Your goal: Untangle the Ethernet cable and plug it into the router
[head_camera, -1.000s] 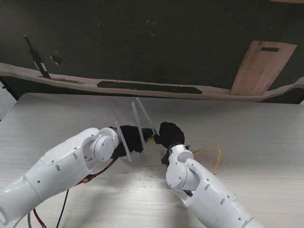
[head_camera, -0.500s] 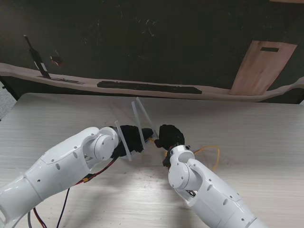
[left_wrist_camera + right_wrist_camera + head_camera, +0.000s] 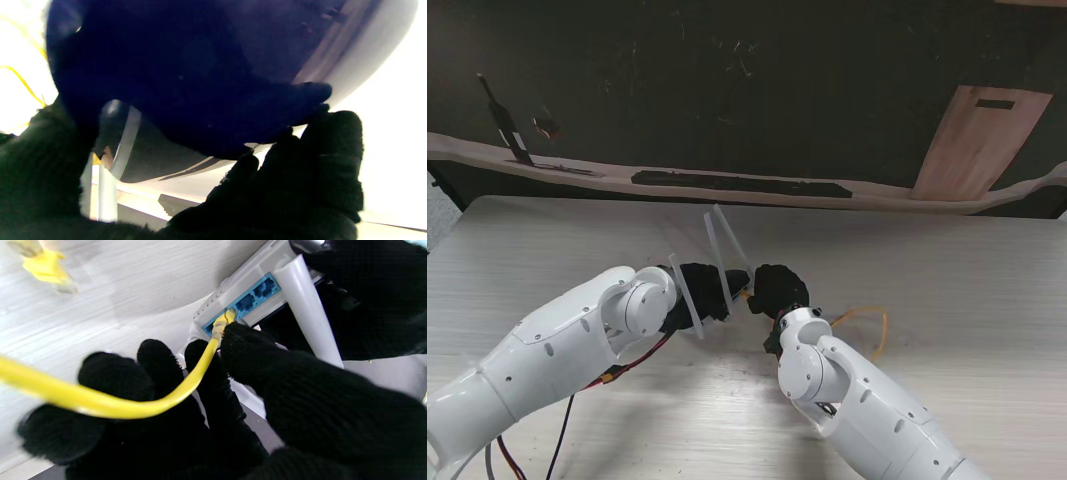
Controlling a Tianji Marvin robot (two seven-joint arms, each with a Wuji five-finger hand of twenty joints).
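The white router (image 3: 233, 290) shows a row of blue ports in the right wrist view, with a white antenna (image 3: 307, 310) beside them. My left hand (image 3: 702, 290), in a black glove, is shut on the router and its antennas (image 3: 719, 250) stick up. My right hand (image 3: 777, 288) pinches the yellow Ethernet cable (image 3: 133, 406) just behind its plug (image 3: 222, 321). The plug's tip sits at the blue port next to the end one; how deep it is I cannot tell. The cable's other plug (image 3: 46, 266) lies loose on the table. The left wrist view is mostly blocked by a dark shape.
A loop of yellow cable (image 3: 872, 325) lies on the pale wooden table (image 3: 987, 290) to the right of my right forearm. Red and black wires (image 3: 617, 375) hang under my left arm. A dark wall and ledge (image 3: 737, 183) run along the far edge.
My right hand has crept left toward the router, closing the gap to the left hand. The yellow loop beside it has drawn in slightly. The left arm has held still.
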